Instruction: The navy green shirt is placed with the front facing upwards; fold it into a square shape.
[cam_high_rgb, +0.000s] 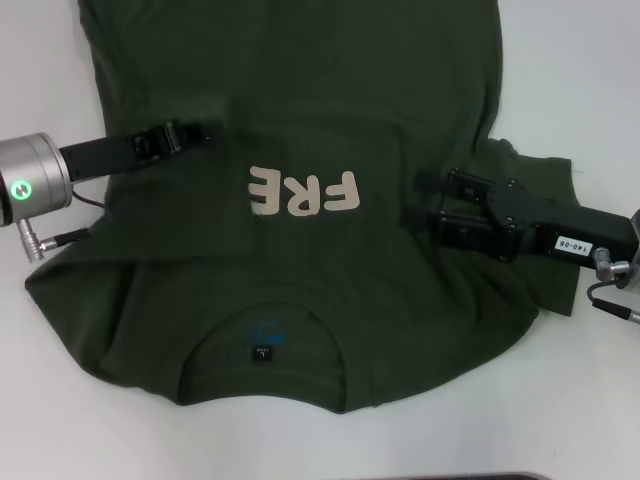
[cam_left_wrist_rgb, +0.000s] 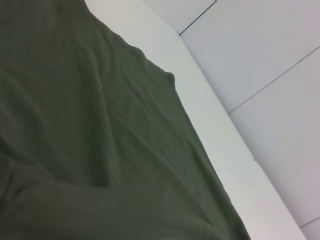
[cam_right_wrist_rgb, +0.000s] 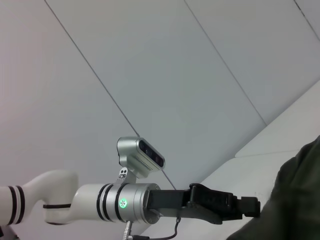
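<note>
Lying on a white surface (cam_high_rgb: 560, 400), frame centre, a green shirt (cam_high_rgb: 300, 300); left gripper (cam_high_rgb: 200, 133) and right gripper (cam_high_rgb: 430, 200) jaws: cannot tell.

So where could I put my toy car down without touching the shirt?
Bare white table lies past the navy green shirt by the collar edge on the robot's right, and in a smaller corner under the left hand. The middle is crowded: shirt, left hand and right hand fill it.

One navy green shirt (cam_high_rgb: 300, 290), two tools: left tool (cam_high_rgb: 200, 132), right tool (cam_high_rgb: 432, 205).
</note>
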